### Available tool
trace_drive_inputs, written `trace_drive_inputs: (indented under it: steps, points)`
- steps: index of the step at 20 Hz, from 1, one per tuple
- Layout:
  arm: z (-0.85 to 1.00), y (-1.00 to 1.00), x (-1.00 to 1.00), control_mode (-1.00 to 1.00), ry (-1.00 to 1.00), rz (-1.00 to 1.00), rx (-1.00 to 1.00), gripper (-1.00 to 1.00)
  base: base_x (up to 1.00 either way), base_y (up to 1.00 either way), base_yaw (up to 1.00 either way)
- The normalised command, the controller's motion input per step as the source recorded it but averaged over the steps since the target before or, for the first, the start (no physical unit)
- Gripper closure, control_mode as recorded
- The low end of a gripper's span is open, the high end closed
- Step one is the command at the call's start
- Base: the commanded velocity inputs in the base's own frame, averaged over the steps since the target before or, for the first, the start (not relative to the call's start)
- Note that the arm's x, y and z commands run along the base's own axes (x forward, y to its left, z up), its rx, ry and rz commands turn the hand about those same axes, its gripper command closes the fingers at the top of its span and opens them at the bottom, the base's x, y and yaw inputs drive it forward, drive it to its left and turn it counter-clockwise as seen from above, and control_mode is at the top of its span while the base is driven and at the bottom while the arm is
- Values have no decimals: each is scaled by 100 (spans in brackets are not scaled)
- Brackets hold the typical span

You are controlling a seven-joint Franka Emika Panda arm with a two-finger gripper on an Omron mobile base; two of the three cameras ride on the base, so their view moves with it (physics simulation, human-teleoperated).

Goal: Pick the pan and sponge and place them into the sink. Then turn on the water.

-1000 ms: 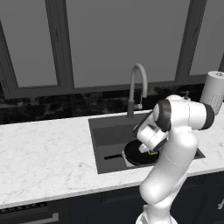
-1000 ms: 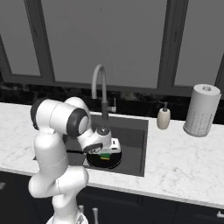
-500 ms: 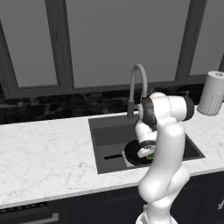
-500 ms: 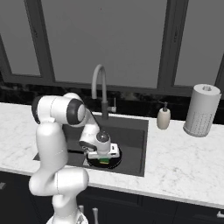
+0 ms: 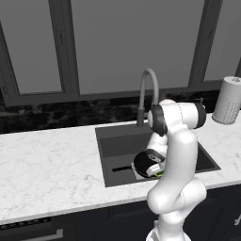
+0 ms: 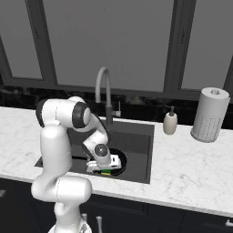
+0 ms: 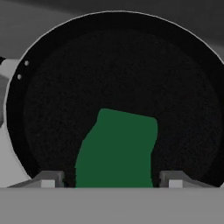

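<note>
The black pan (image 7: pixel 118 65) lies on the floor of the dark grey sink (image 5: pixel 117 141), its short handle (image 5: pixel 121 168) pointing left. The sponge (image 7: pixel 116 148) rests green side up inside the pan, near its front rim, and shows as a yellow-green sliver (image 6: pixel 106 172) under my hand. My gripper (image 7: pixel 111 178) hangs low over the pan (image 6: pixel 119 160) and is open. Its fingertips (image 7: pixel 48 178) straddle the sponge, with a narrow gap on each side. The grey gooseneck faucet (image 5: pixel 147 89) arches over the back of the sink (image 6: pixel 136 141). No water runs from it.
A white soap pump bottle (image 6: pixel 170 123) and a paper towel roll (image 6: pixel 208 114) stand on the marble counter right of the sink. The counter (image 5: pixel 47 160) stretches wide to the left. Dark windows and a black backsplash run behind the faucet (image 6: pixel 103 86).
The arm's upper links have swung over the sink while the hand stayed low over the pan. The fingers have spread away from the sponge, which now lies in the pan.
</note>
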Motion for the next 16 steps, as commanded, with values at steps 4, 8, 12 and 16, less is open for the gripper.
trace_drive_inputs:
  steps: [4,8,12,16]
  points:
    - [31,0,4,-100,-8,0,1,-100,0,0,0]
    - [57,0,26,-100,-9,0,2,-100,0,0,0]
    - [77,-8,4,-100,-14,0,3,-100,0,0,0]
    - [78,-35,0,-100,-21,0,8,-100,0,0,0]
